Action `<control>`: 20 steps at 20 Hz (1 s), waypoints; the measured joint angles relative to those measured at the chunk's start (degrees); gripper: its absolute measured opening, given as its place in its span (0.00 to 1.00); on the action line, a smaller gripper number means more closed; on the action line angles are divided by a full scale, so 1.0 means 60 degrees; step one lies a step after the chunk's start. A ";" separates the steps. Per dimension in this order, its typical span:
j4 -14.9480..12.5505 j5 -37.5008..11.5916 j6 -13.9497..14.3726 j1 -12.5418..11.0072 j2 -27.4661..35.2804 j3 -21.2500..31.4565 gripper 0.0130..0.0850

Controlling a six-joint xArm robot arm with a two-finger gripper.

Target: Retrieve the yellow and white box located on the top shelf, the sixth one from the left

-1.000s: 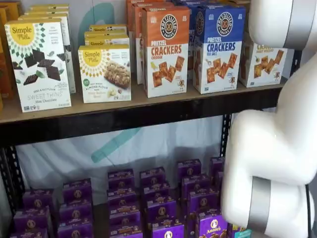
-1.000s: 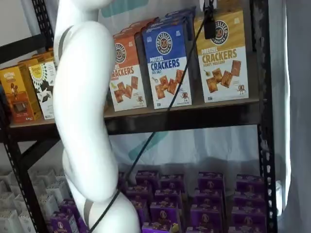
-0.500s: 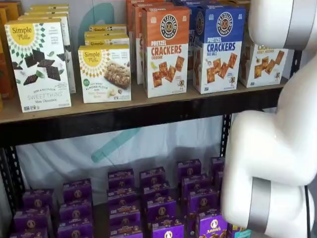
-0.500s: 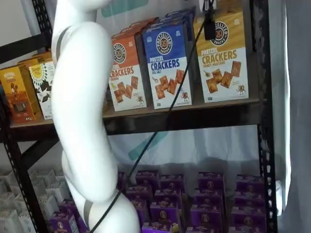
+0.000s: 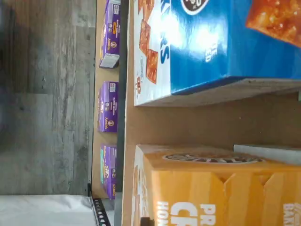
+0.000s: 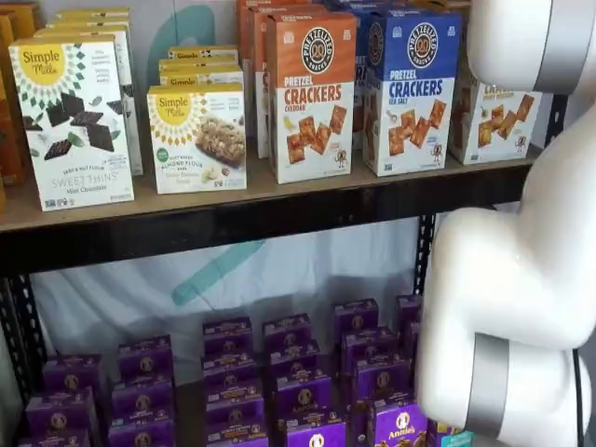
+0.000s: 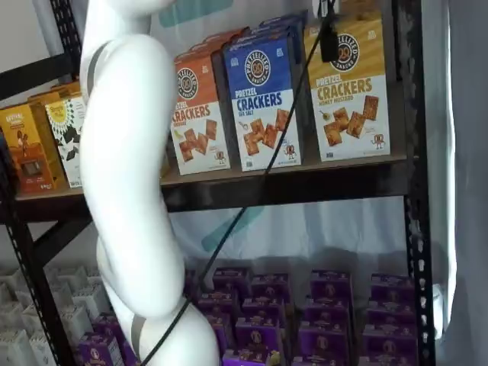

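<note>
The yellow and white box (image 7: 349,91) stands upright at the right end of the top shelf (image 7: 305,181), next to a blue cracker box (image 7: 264,99). In a shelf view it (image 6: 494,121) is partly hidden behind my white arm. The wrist view shows its yellow top (image 5: 211,188) close up, with the bare shelf board (image 5: 188,122) between it and the blue box (image 5: 211,47). My gripper (image 7: 329,38) shows only as a black finger with a cable, hanging from the view's top edge in front of the box's upper part. I cannot tell whether it is open or shut.
An orange cracker box (image 6: 312,93) and white Simple Mills boxes (image 6: 73,121) stand further left on the shelf. Several purple boxes (image 6: 298,372) fill the lower shelf. A black upright (image 7: 408,152) stands right of the yellow and white box. My white arm (image 7: 126,168) crosses the view.
My arm has shifted only slightly. The black finger stays in front of the box's upper part. No box has moved.
</note>
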 joint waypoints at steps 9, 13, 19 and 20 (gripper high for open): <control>0.0156 0.0391 -0.0048 -0.0167 -0.0051 -0.0260 0.67; 0.0152 0.0408 -0.0171 -0.0289 -0.0254 -0.0162 0.67; 0.0326 0.1112 -0.0342 -0.0649 -0.0499 -0.0254 0.67; 0.0343 0.1201 -0.0402 -0.0728 -0.0600 -0.0212 0.67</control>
